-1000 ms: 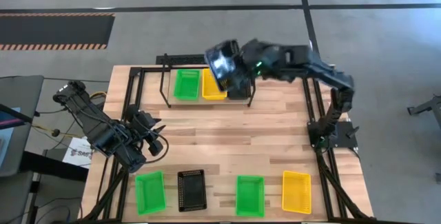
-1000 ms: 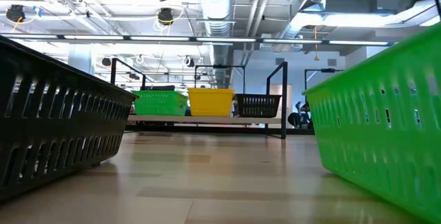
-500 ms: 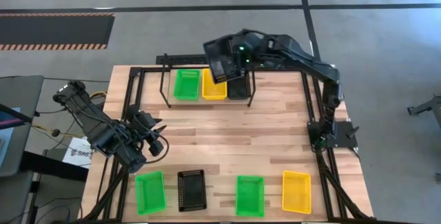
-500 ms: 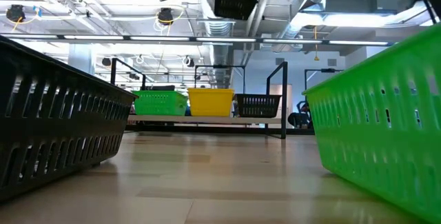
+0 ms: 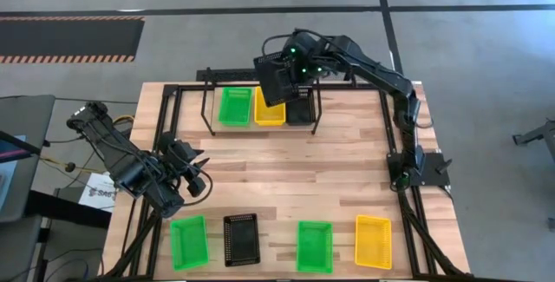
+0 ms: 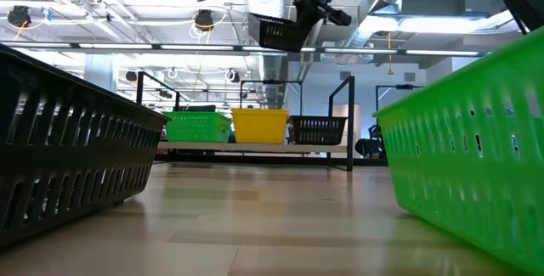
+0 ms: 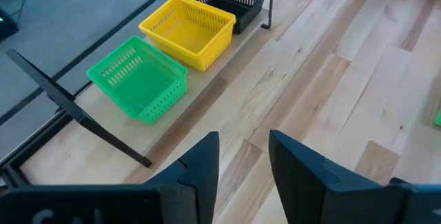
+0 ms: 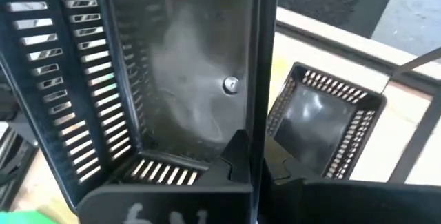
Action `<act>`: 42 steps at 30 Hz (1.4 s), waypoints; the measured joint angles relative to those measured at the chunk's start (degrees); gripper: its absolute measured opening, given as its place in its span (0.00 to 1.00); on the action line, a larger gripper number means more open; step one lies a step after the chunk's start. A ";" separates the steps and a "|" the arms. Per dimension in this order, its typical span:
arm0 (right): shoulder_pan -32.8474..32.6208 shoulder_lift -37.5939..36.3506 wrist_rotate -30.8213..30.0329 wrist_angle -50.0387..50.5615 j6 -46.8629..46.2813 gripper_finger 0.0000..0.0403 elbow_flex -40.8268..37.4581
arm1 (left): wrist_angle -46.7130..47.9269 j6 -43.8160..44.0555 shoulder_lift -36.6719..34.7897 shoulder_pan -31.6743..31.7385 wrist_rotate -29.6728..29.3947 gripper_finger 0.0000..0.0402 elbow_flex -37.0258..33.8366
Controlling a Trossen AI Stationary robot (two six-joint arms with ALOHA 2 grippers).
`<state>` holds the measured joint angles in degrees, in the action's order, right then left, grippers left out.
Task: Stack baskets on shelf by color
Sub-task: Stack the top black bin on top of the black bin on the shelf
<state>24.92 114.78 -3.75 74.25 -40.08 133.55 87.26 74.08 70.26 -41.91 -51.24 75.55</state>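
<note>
My right gripper (image 5: 297, 63) is shut on a black basket (image 5: 274, 79), held tilted in the air over the shelf (image 6: 255, 147) at the table's far edge; in the low view the basket (image 6: 280, 31) hangs high above it. On the shelf stand a green basket (image 5: 234, 106), a yellow basket (image 5: 270, 108) and a black basket (image 5: 299, 114) side by side. My left gripper (image 7: 242, 162) waits open at the table's left, touching nothing. My right gripper pinches one side wall (image 8: 264, 79) of the black basket at its rim, one finger (image 8: 238, 156) inside the basket and the other outside. It comes slanting down from above. The basket is lifted clear, tilted, above the baskets on the shelf.
Along the table's near edge lie a green basket (image 5: 188, 242), a black basket (image 5: 241, 239), another green basket (image 5: 315, 246) and a yellow basket (image 5: 374, 241). The middle of the wooden tabletop (image 5: 286, 169) is bare. Black wire uprights (image 5: 316, 113) stand at the shelf's ends.
My right gripper has carried the black basket down and toward the table's far edge, over the shelf, rolling as it went; the basket has turned about and now hangs lower above the shelf's baskets.
</note>
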 joint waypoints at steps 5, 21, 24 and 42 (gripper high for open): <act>2.28 -3.91 -0.91 4.98 2.42 0.01 -0.10 | 0.03 0.02 0.00 0.00 0.74 0.29 0.00; -8.12 -31.97 -23.48 14.74 -11.13 0.01 -11.17 | 0.26 -0.48 0.00 -0.02 1.40 0.29 0.02; -13.54 -37.85 -26.31 8.98 -16.30 0.01 -23.02 | 0.24 -1.07 -0.01 -0.02 1.40 0.29 0.02; -4.10 -43.28 -1.81 -42.48 -19.83 0.01 -65.38 | 0.24 -1.54 -0.01 -0.02 1.92 0.29 0.02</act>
<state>20.82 71.50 -5.56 31.78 -59.91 68.16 87.50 72.54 70.25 -41.93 -49.32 75.57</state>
